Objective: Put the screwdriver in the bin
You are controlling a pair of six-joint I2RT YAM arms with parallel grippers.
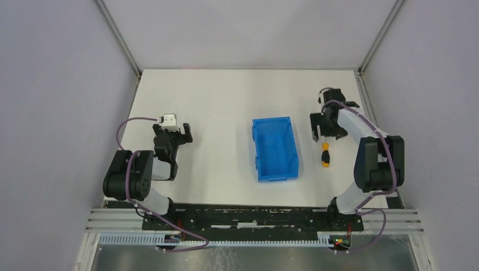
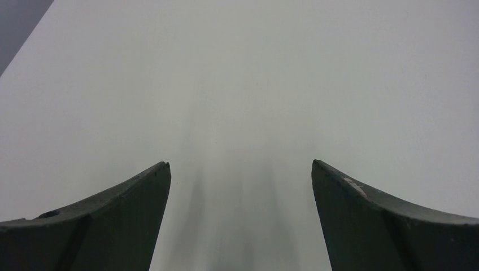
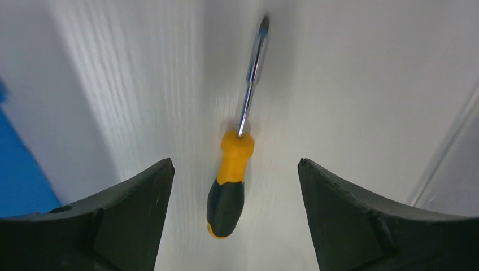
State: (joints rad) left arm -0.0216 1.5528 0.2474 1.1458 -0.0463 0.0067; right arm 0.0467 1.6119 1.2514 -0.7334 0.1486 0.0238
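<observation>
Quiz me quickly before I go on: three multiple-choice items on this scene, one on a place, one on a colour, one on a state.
1. Where is the screwdriver relative to the bin?
A inside it
B on the table, to its right
C on the table, to its left

2. What colour is the bin?
A blue
B red
C grey

3. How is the right gripper?
A shut on the screwdriver
B shut, empty
C open

Answers:
1 B: the top view shows it lying beside the bin's right wall, apart from it.
2 A: its walls and floor are bright blue.
3 C: in the right wrist view its jaws stand wide either side of the handle, touching nothing.
</observation>
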